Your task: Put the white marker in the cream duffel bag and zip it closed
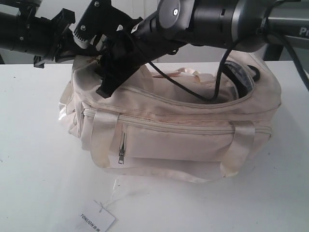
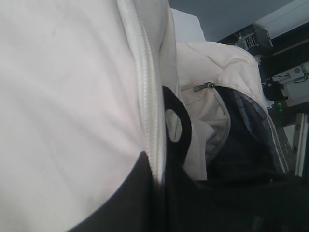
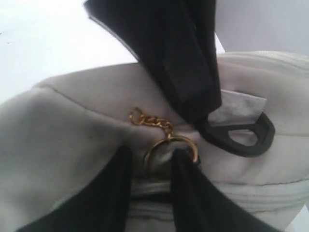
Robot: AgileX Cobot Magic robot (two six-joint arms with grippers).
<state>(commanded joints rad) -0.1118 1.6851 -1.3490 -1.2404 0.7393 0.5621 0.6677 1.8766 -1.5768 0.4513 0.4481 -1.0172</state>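
The cream duffel bag [image 1: 193,135] sits upright on the white table. Its curved top zipper gapes at the right end, where dark lining [image 1: 244,82] shows. The white marker is not visible in any view. My right gripper [image 3: 152,154] has reached across to the bag's left end and stands open, its fingers either side of the gold ring pull [image 3: 169,150]. The ring touches one finger. My left gripper [image 2: 159,174] is shut on the bag's zipper edge [image 2: 147,96], next to a black D-ring [image 2: 178,125]. From outside, both grippers [image 1: 104,82] crowd the bag's left end.
A white paper tag [image 1: 96,217] printed TONLION lies on the table [image 1: 29,169] in front of the bag, tied by a thin string. The bag's front pocket has a small metal zipper pull [image 1: 122,150]. A black cable [image 1: 193,92] hangs from the right arm over the bag.
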